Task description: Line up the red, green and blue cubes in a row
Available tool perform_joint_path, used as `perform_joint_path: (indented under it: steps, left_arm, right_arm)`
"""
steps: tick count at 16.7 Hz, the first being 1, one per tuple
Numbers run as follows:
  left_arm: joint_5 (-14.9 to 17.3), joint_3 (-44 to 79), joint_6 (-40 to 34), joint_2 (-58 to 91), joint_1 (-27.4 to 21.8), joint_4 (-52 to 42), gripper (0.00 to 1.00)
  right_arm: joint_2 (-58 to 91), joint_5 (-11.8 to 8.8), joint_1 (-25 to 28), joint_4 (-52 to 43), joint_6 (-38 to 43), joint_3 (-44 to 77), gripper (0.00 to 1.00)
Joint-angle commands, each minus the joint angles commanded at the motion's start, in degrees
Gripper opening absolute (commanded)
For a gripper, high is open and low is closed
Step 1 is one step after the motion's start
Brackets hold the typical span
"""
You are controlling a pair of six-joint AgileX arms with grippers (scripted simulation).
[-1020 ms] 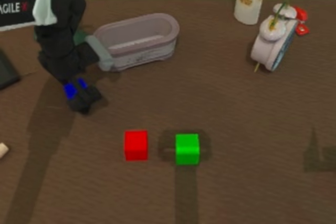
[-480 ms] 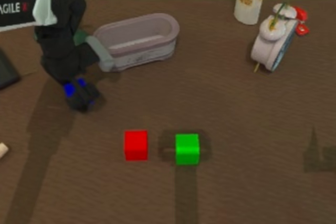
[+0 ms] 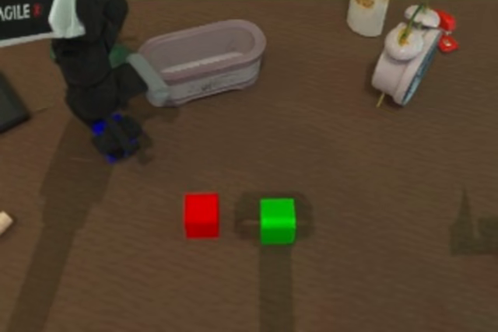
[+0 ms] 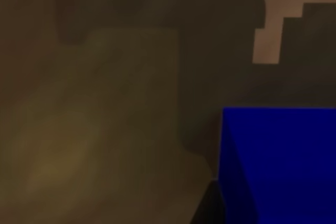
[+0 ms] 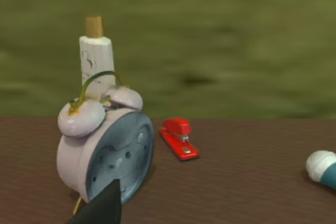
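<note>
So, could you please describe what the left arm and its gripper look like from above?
The left arm is bulky and matte black, with a white sleeve near its base carrying a black panel lettered "AGILE". Its left gripper is black too, with short dark fingers.

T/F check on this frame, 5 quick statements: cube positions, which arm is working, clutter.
1. The red cube sits left of the green cube with a gap between them. True.
2. The blue cube lies in the tub. False: it is under the left hand, on the table in front of the tub's left end.
3. The right hand is over the green cube. False: the top view shows no right arm; the right wrist view faces the alarm clock and the stapler.
4. The stapler is red. True.
5. All three cubes already form a row. False: blue is still far up-left of red and green.
</note>
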Motion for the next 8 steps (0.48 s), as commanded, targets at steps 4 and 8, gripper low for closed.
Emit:
perform_joint_path:
  steps: [4, 8]
  left_arm:
    - [0.0, 0.0, 0.0, 0.0, 0.0, 0.0, 0.0]
    - [0.3, -0.1, -0.2, -0.8, 0.1, -0.5, 0.0]
  right_arm:
    - [0.0, 0.0, 0.0, 0.0, 0.0, 0.0, 1.0]
    - [0.0, 0.0, 0.0, 0.0, 0.0, 0.0, 1.0]
